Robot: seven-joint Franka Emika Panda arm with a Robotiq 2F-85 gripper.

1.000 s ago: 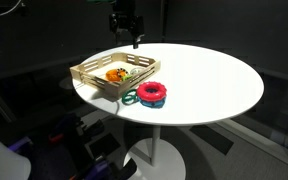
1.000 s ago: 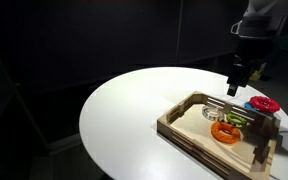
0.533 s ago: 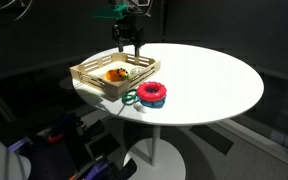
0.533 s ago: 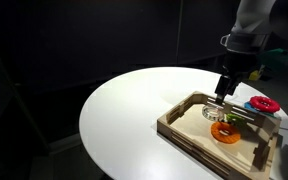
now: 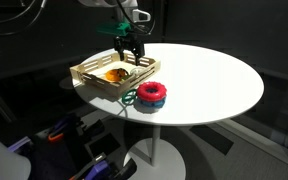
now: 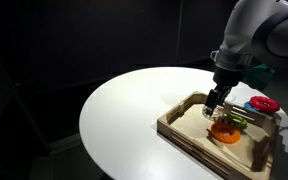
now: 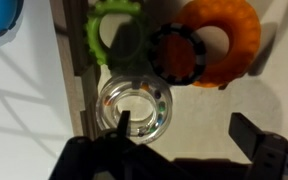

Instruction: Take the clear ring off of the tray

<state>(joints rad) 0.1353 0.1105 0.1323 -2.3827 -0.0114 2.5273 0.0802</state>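
The clear ring (image 7: 134, 105) lies flat on the floor of the wooden tray (image 7: 79, 75), with small coloured beads inside its rim. In the wrist view my gripper (image 7: 184, 132) is open just above it; one finger hovers above the ring, the other far off above bare tray floor. In both exterior views the gripper (image 5: 130, 57) (image 6: 213, 105) hangs low inside the tray (image 5: 89, 72) (image 6: 184, 130). The clear ring is hard to make out in exterior view 1 but visible in exterior view 2.
In the tray next to the clear ring lie a lime-green ring (image 7: 116, 30), a black ring (image 7: 179, 55) and an orange ring (image 7: 224, 35) (image 6: 225, 131). Outside the tray on the white round table (image 5: 214, 80) lie a red ring (image 5: 151, 92) and a teal ring (image 5: 130, 98).
The gripper has come down from above the table's far side into the tray, and now sits low over the tray floor. The rings have not moved.
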